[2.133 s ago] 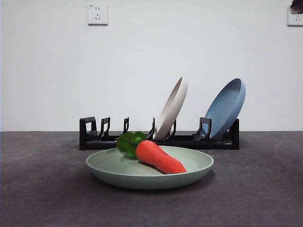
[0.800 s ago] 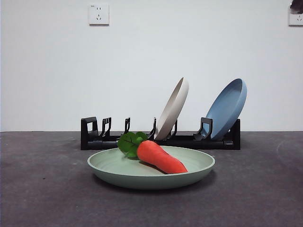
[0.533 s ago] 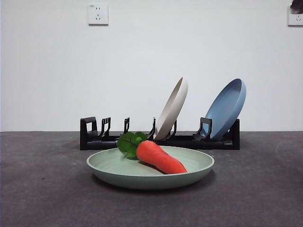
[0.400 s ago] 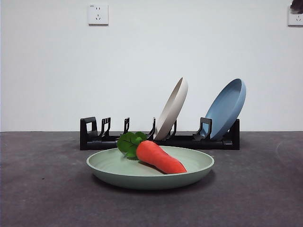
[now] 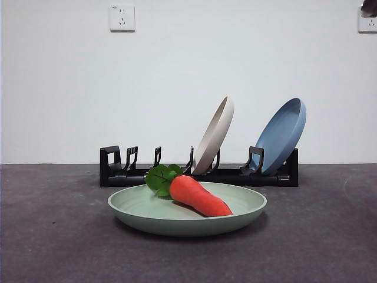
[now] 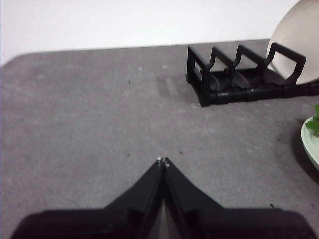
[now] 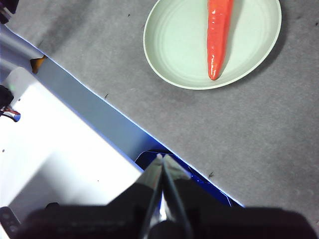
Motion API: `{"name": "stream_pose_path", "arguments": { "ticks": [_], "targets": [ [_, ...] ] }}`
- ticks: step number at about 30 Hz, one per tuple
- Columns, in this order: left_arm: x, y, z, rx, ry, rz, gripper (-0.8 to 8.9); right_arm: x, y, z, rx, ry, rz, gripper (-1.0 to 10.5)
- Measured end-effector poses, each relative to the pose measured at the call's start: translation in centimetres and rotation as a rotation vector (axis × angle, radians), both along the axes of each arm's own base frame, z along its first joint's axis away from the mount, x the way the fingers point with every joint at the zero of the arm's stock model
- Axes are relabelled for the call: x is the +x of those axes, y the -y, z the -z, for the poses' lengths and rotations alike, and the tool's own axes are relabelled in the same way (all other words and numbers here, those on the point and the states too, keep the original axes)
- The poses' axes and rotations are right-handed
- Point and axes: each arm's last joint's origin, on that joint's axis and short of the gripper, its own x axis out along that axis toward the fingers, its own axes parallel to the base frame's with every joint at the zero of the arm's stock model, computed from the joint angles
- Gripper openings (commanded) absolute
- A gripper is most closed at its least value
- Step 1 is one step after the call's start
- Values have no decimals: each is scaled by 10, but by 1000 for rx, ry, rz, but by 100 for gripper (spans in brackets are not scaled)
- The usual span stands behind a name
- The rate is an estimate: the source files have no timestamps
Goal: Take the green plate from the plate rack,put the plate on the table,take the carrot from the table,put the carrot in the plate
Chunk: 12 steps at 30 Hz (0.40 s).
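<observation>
The green plate (image 5: 187, 211) lies flat on the table (image 5: 53, 236) in front of the plate rack (image 5: 198, 169). The carrot (image 5: 197, 195) rests inside it, leaves toward the rack; the right wrist view shows the same plate (image 7: 179, 47) and carrot (image 7: 218, 35) from above. My right gripper (image 7: 162, 158) is shut and empty, high over the table's edge and well back from the plate. My left gripper (image 6: 162, 161) is shut and empty over bare table, with the rack's empty end (image 6: 234, 74) and the plate's rim (image 6: 310, 144) off to one side.
A cream-beige plate (image 5: 213, 135) and a blue plate (image 5: 283, 134) lean in the rack. A black arm tip (image 5: 369, 7) shows in the front view's top right corner. The table's edge and a white surface (image 7: 55, 164) lie beneath the right wrist.
</observation>
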Motion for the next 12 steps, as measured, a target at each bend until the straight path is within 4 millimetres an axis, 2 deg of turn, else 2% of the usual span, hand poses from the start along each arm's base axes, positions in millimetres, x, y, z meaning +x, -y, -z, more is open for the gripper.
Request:
{"name": "stream_pose_path", "arguments": {
  "ticks": [12],
  "targets": [
    [0, 0, 1, -41, -13, -10, -3, 0, 0, 0, 0, 0, 0, 1]
  ]
}}
